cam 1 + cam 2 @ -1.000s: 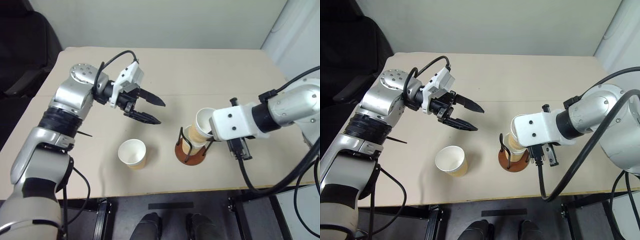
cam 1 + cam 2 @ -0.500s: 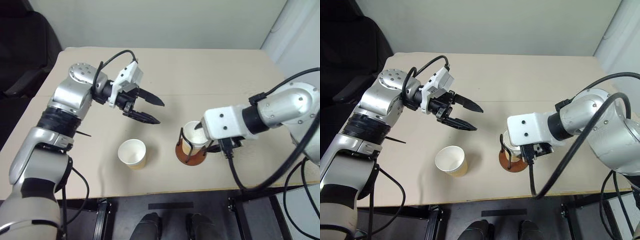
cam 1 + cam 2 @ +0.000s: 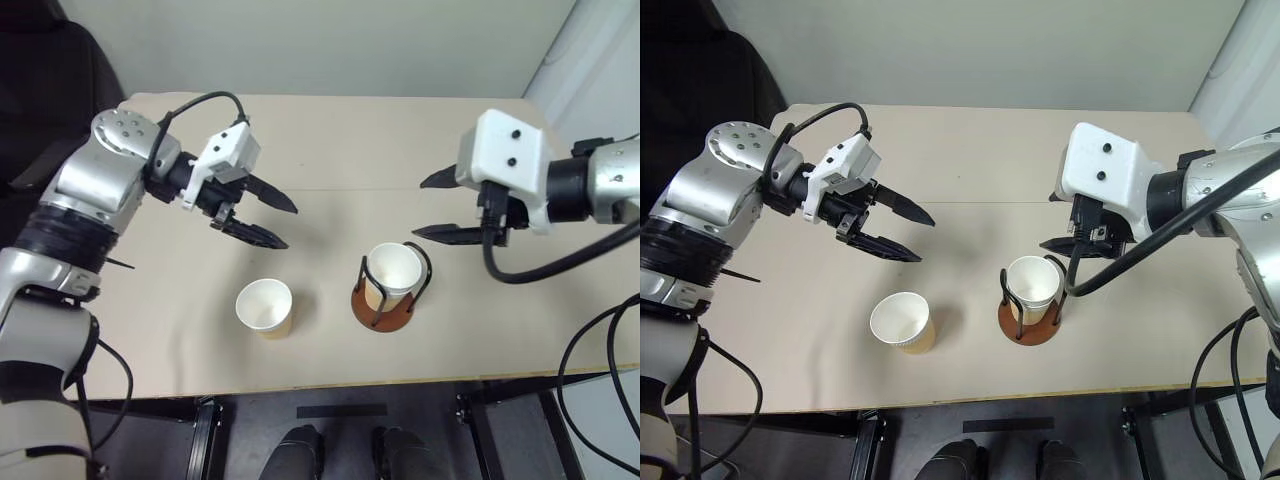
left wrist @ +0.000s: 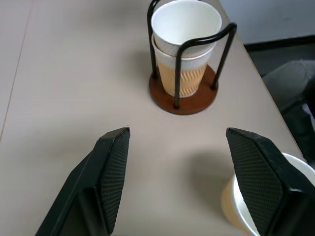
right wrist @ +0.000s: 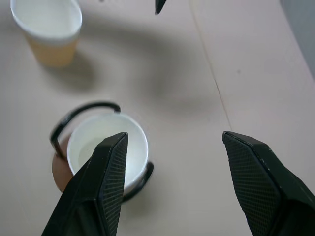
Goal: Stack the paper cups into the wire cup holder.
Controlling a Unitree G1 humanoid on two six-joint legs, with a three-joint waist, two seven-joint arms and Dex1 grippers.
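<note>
The wire cup holder (image 3: 373, 313) stands near the table's front edge, right of centre, with two paper cups (image 3: 393, 270) nested upright between its black loops; the left wrist view shows the stack (image 4: 186, 29) on the wooden base (image 4: 184, 101). A third paper cup (image 3: 265, 306) stands upright on the table to the holder's left. My right gripper (image 3: 420, 208) hovers open and empty above and just behind the holder. My left gripper (image 3: 283, 226) hangs open and empty above the table, behind the loose cup (image 5: 47, 29).
The beige table (image 3: 340, 140) stretches back to a pale wall. A black chair (image 3: 40, 90) stands off its far left corner. The holder and loose cup sit close to the table's front edge (image 3: 330, 385).
My right gripper let go of the upper cup, which now sits nested in the holder, then opened and rose up and away. My left arm drifted slightly left.
</note>
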